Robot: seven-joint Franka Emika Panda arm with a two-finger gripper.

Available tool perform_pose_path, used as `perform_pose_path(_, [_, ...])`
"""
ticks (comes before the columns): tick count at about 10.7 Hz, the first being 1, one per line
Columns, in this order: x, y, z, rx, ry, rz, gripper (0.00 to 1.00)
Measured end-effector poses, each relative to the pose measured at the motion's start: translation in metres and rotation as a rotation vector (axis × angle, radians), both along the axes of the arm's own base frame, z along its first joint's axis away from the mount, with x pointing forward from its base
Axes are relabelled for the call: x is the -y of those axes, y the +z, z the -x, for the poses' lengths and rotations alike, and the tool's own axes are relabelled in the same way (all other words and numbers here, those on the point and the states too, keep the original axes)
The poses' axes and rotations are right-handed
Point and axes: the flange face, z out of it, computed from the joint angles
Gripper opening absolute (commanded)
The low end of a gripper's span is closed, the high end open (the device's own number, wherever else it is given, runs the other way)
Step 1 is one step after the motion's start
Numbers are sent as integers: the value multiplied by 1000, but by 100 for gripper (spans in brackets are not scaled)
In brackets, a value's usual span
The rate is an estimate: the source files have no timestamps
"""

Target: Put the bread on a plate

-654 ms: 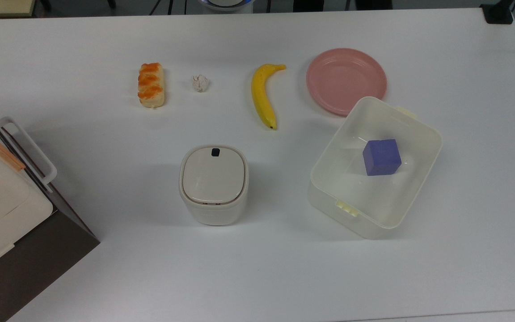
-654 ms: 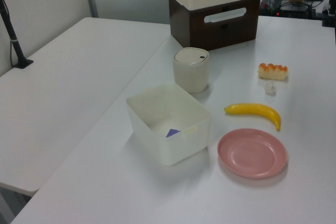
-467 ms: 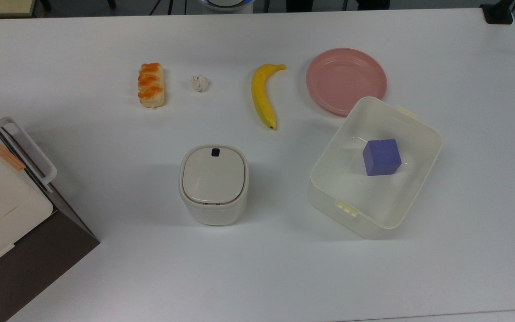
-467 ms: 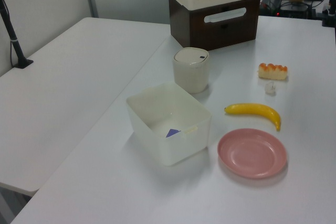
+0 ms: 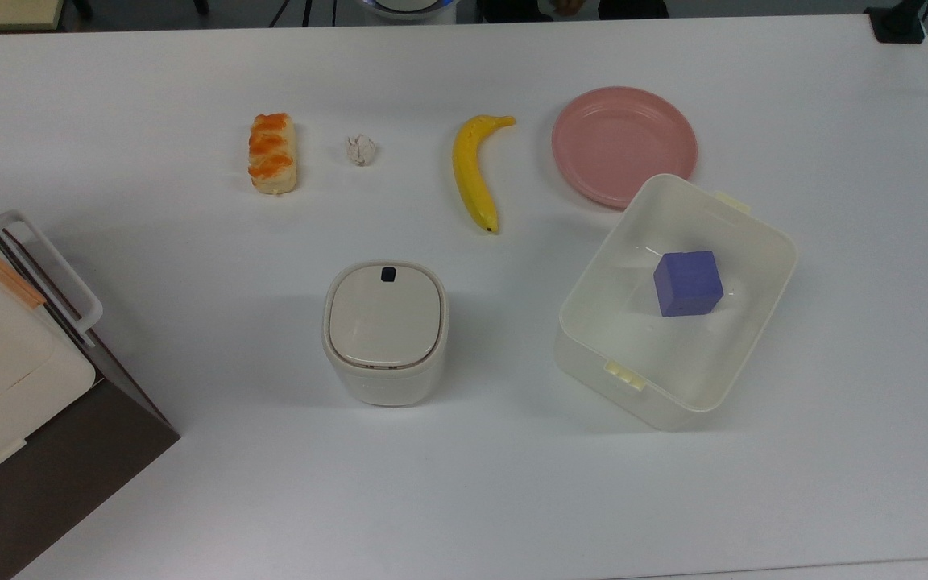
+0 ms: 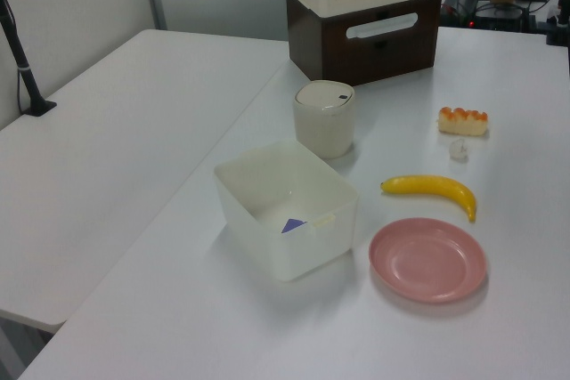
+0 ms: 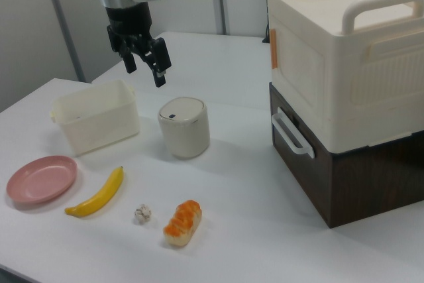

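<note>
- Right view: the gripper (image 7: pixel 144 62) hangs in the air well above the bench (image 7: pixel 238 183); its two black fingers (image 7: pixel 159 65) stand apart, holding nothing.
- Top view: the bread (image 5: pixel 272 153) lies on the bench toward the top view's left, braided glazed side up, untouched and well apart from the plate (image 5: pixel 623 145).
- A small crumpled paper ball (image 5: pixel 361 150) sits just beside the bread on the top view's right, then the banana (image 5: pixel 474 171), then the salmon-pink plate; the four form a row.
- The plate is bare; its near edge is partly hidden by the rim of the cream tub, which holds a purple cube (image 5: pixel 687 283).
- The lidded bin stands in front of the gap between paper ball and banana in the top view.
- Left view: a cream box on a dark brown base (image 6: pixel 363 37) stands at the far end of the bench, beyond the bin.
</note>
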Motion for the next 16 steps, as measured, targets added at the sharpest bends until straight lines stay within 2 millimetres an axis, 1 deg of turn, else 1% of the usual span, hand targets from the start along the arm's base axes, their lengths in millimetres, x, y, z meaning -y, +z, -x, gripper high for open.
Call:
perform_pose_path(3, [1,0,0,4,73,7,100])
perform_pose_path(5, [3,0,1,4,80,8,100])
perform_pose_path(8, [22,0,5,5,49,6,100])
perform_pose_path(12, [24,0,5,6,50,6,100])
perform_pose_path(16, [33,0,8,8,80,10,100])
